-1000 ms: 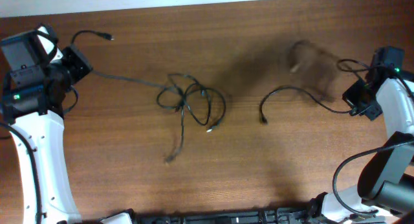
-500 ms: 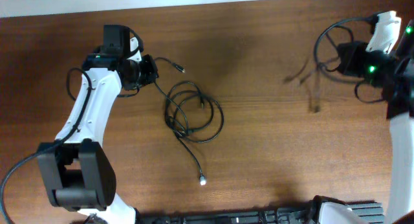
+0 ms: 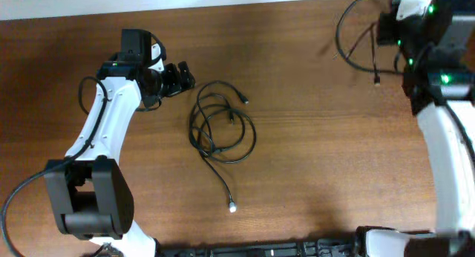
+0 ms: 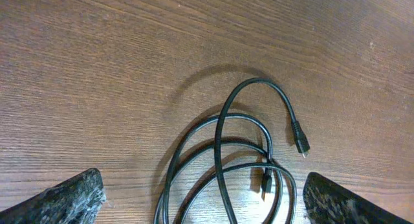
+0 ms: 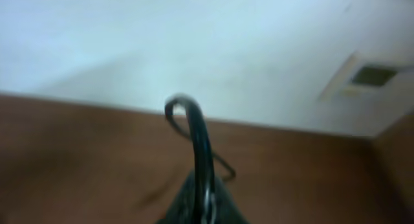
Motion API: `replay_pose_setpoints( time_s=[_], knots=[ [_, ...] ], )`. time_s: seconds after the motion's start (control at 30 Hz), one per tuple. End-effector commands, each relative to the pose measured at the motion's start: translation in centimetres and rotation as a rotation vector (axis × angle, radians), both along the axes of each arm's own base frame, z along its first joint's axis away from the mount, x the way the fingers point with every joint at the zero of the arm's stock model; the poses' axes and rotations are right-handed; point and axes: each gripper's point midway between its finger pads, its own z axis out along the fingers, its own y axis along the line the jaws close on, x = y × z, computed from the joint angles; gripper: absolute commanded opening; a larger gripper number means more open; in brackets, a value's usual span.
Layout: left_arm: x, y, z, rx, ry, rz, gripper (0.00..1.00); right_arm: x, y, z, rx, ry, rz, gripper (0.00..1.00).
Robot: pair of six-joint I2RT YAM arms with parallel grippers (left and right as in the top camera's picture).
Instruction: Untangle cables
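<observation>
A coil of black cables (image 3: pixel 223 127) lies on the wooden table left of centre, one plug end (image 3: pixel 243 99) at its top and a whitish tip (image 3: pixel 233 206) trailing toward the front. My left gripper (image 3: pixel 180 76) is open just left of the coil. In the left wrist view its fingers (image 4: pixel 71 198) stand wide on either side of the loops (image 4: pixel 223 153) without touching them. My right gripper (image 3: pixel 390 27), raised at the far right, is shut on a separate black cable (image 3: pixel 349 38) that hangs in a loop. That cable (image 5: pixel 197 140) rises from between the shut fingertips (image 5: pixel 200 208).
The table's far edge (image 3: pixel 237 3) meets a white wall. The left arm's white link (image 3: pixel 100 131) stretches across the left side of the table. The right arm (image 3: pixel 445 138) stands along the right edge.
My left gripper has opened and let go of the cable end, which now lies by the coil. My right arm has swung back with its separate cable held shut.
</observation>
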Motion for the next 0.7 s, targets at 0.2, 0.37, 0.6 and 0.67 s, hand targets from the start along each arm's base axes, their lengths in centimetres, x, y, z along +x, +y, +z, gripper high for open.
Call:
replay_pose_setpoints(
  time_s=[0.2,0.37,0.6,0.67],
  knots=[
    [0.2,-0.2,-0.3,-0.003,0.005,-0.004,0.99,8.8,-21.1,-12.9,0.129,-0.177,-0.249,0.04],
    [0.2,-0.2,-0.3,-0.003,0.006,-0.004,0.99,9.8,-25.3,-26.2,0.273,-0.08,-0.345,0.04],
    [0.2,-0.2,-0.3,-0.003,0.006,-0.004,0.99,8.7,-20.9,-19.7,0.573,-0.036,-0.342,0.99],
    [0.2,-0.2,-0.3,-0.003,0.006,-0.004,0.99,4.9,-22.1,-15.9,0.524,0.001,-0.519,0.99]
  ],
)
